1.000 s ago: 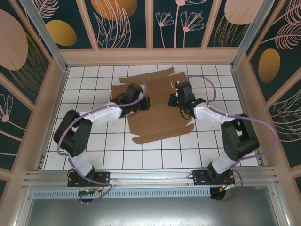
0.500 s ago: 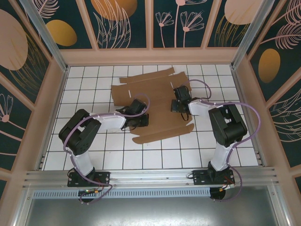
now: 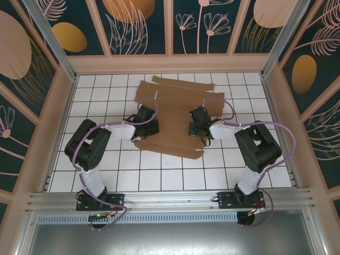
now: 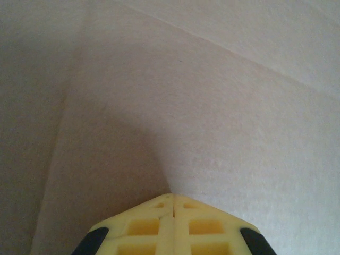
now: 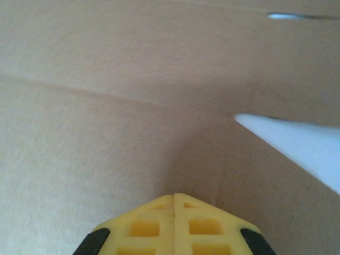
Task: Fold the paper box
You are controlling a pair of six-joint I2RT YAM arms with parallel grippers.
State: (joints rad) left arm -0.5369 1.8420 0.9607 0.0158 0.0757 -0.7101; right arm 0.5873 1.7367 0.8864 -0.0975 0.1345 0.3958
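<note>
While left gripper and right gripper both sit clenched, yellow fingertips meeting at a seam, the paper box lies flat under both tips, mid-table: matte brown cardboard sheet, fibrous, creased, flapped, one narrow slot.

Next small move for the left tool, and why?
Probably raise the left tool slightly and open it to take a flap edge. Both it and the right tool are shut, tips against the paper box, which lies unfolded; shut tools can press but not lift a flap.
</note>
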